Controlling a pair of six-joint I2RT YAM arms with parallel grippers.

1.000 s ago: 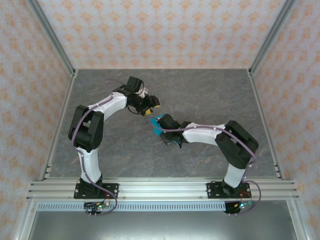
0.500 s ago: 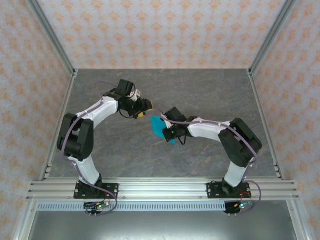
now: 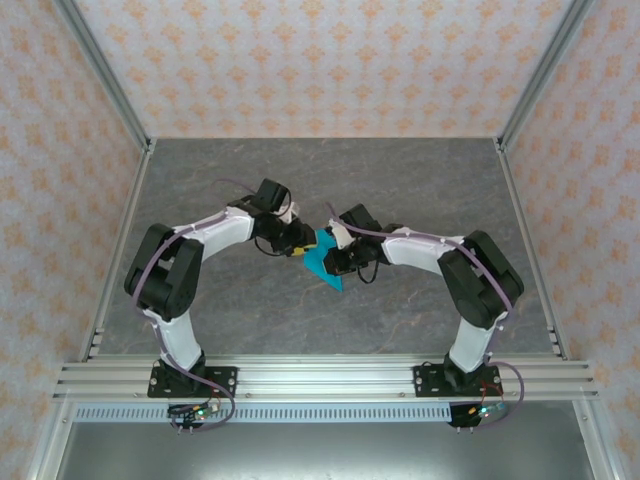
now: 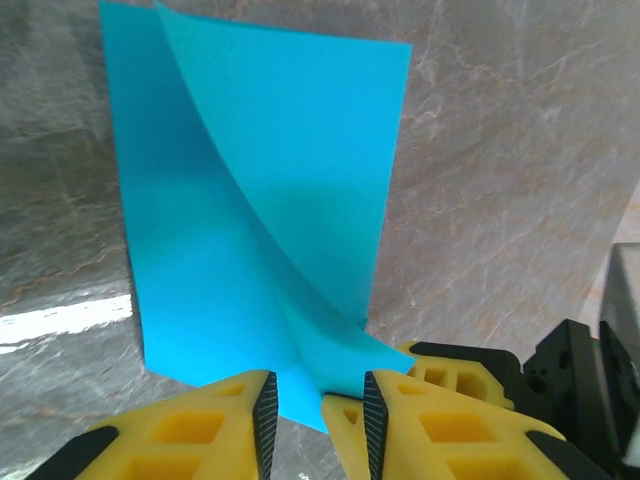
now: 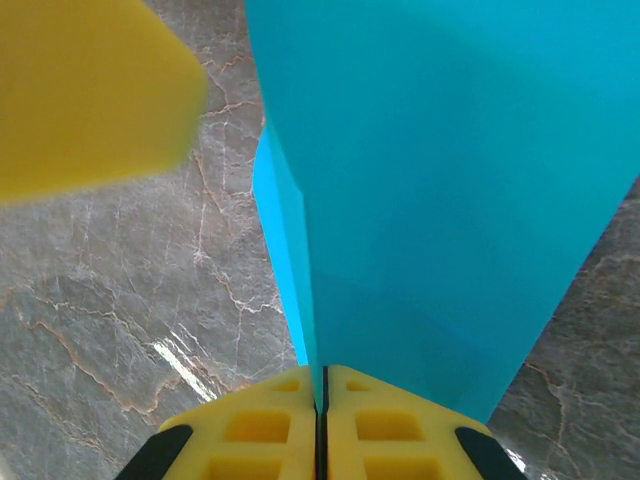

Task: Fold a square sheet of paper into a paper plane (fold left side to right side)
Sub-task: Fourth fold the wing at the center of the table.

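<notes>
While both of my arms meet over the middle of the table (image 3: 420, 175), bare grey stone stretches to its far edge and out to the metal rails (image 3: 527, 240) on either side, well apart from my wrists. My right gripper (image 5: 322, 385) is clamped tight on the sheet of paper (image 5: 450, 200), fingers pressed together on its near edge. My left gripper (image 4: 318, 400) stands narrow, with a slim gap between the pads and the sheet's lower corner poking into it. The sheet is bright blue and plain, with straight edges and sharp corners. One layer curls away from the other along a soft diagonal bend.
</notes>
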